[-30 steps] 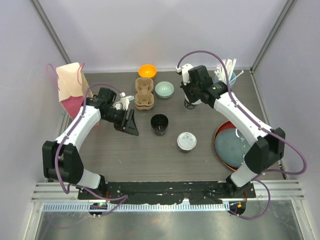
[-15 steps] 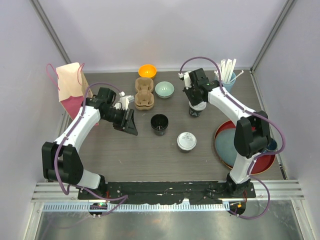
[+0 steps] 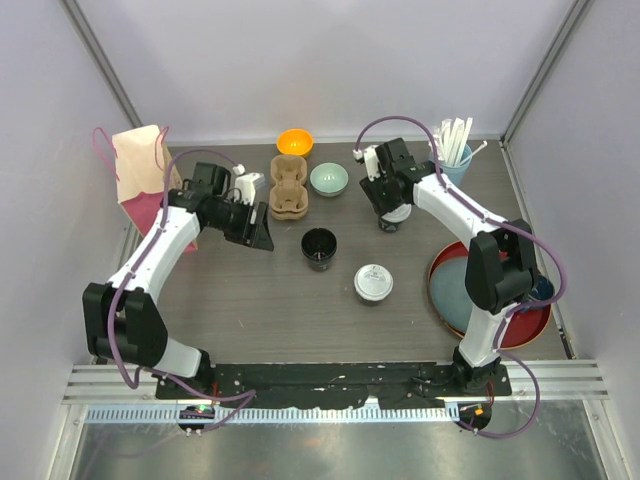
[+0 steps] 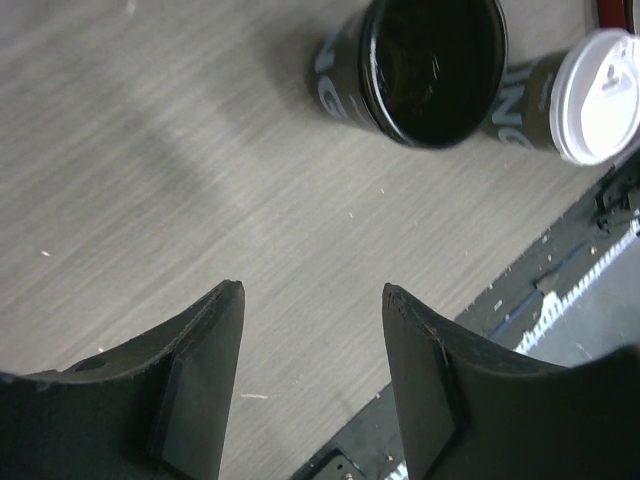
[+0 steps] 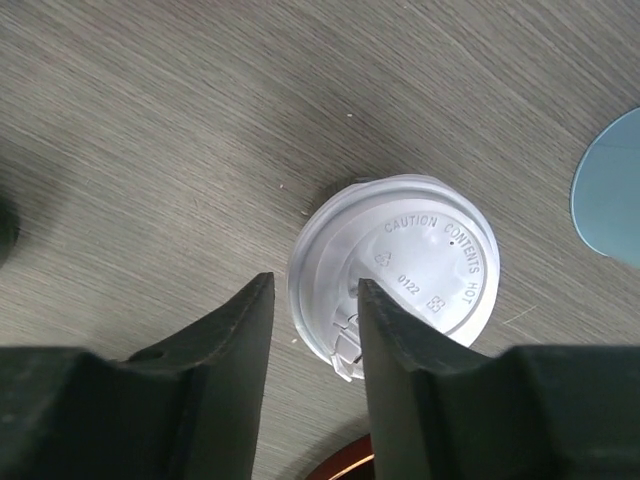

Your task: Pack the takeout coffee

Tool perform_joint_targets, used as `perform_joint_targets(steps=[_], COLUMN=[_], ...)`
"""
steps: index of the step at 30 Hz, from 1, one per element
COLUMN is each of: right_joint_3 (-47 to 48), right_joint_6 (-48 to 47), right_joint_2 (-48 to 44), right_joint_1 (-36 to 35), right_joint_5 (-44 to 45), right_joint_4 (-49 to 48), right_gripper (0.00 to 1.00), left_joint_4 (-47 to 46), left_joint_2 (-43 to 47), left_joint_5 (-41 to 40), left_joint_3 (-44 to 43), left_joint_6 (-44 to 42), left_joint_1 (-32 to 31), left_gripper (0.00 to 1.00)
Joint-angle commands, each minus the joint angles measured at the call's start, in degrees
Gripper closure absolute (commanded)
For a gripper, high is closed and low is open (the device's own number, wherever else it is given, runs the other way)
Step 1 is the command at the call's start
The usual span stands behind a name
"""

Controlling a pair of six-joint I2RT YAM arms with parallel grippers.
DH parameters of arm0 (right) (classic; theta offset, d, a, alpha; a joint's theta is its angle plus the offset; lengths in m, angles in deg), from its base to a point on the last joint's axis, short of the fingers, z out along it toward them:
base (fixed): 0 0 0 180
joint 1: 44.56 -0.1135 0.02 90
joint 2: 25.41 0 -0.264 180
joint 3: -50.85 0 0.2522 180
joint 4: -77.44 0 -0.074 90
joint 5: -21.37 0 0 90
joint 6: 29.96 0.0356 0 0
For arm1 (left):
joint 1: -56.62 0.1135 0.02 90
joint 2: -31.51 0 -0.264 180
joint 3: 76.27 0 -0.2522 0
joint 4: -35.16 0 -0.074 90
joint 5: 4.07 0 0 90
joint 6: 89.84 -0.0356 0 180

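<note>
Since a second ago the right arm has folded in at the elbow, and its jaws have gone from clamped to parted. The left arm has shifted up the table point(image 3: 250, 300) toward the cardboard cup carrier point(image 3: 288, 187).

From above, the right gripper point(image 3: 385, 195) hangs over the far cup point(image 3: 394, 216), a black cup with a white lid standing upright between the pale green bowl point(image 3: 329, 179) and the tumbler of straws point(image 3: 455, 150). The arm hides the gap between the fingers there. The right wrist camera shows it: the right gripper point(image 5: 315, 280) is partly open and holds nothing. The far cup point(image 5: 420, 260) sits just beyond the fingertips, its lid reaching past the right-hand finger, with raised lettering readable on the lid.

The left gripper point(image 3: 258, 233) hovers near the carrier. Its own camera shows the left gripper point(image 4: 313, 290) partly open over bare wood and empty.

That camera also takes in the open cup point(image 4: 435, 70), lidless with a dark glossy inside, and the near cup point(image 4: 600, 95), lidded, just beside it. From above, the open cup point(image 3: 319, 245) and the near cup point(image 3: 373, 283) stand slightly apart at mid-table.

The top view shows the carrier, which holds no cups, the pink paper bag point(image 3: 140, 175) at far left, the orange bowl point(image 3: 294, 142) and the red tray point(image 3: 530, 325).
</note>
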State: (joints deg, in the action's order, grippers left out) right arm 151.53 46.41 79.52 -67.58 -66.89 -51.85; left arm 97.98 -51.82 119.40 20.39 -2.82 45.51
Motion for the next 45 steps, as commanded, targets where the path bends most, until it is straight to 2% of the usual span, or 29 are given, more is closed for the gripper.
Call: perform_joint_targets(steps=[1,5,7,12,16,23,32,43,45], right_joint_3=[3.3,4.0,3.6,0.6,-0.6,-2.9,-3.8,-3.9,-3.9], right_joint_6=[-0.8,-0.8,-0.5,0.2,-0.2,-1.7,-2.6,-2.8,-2.8], right_joint_2=[-2.3,-4.4,-6.2,-10.2,-11.9,-13.2,-13.3,-13.3,-13.4], right_joint_1=[-0.2,-0.3,-0.4,-1.5,-1.9,-2.2,-2.3,-2.5,-2.5], right_joint_5=[-0.9,-1.0,-1.0,-0.9,-1.0,-0.9,-3.7,-4.3,-4.4], right_joint_4=[-0.6,-0.5,-0.8,-3.3,-3.6,-3.7,-3.2,-3.0,-3.0], right_gripper=[0.53,0.49,0.47,0.47,0.47,0.47,0.47,0.47,0.47], left_joint_4=[-6.9,-11.1,-13.0,-21.1,-22.1,-19.9,-17.1,-17.1,-16.9], left_joint_2=[-1.9,-6.9,-10.4,-17.0,-23.5,-30.9,-34.4,-36.5,-37.2], left_joint_5=[-4.3,-8.1,-9.9,-16.5,-19.7,-19.2,-19.2,-17.5,-17.8], left_joint_3=[-4.4,-8.9,-10.8,-14.7,-18.9,-25.0,-28.7,-28.9,-29.3], left_joint_6=[2.3,6.4,11.0,22.5,28.4,30.1,29.2,30.1,30.1], left_joint_1=[0.3,0.2,0.2,0.2,0.2,0.2,0.2,0.1,0.1], left_gripper=[0.39,0.43,0.46,0.56,0.57,0.59,0.61,0.76,0.82])
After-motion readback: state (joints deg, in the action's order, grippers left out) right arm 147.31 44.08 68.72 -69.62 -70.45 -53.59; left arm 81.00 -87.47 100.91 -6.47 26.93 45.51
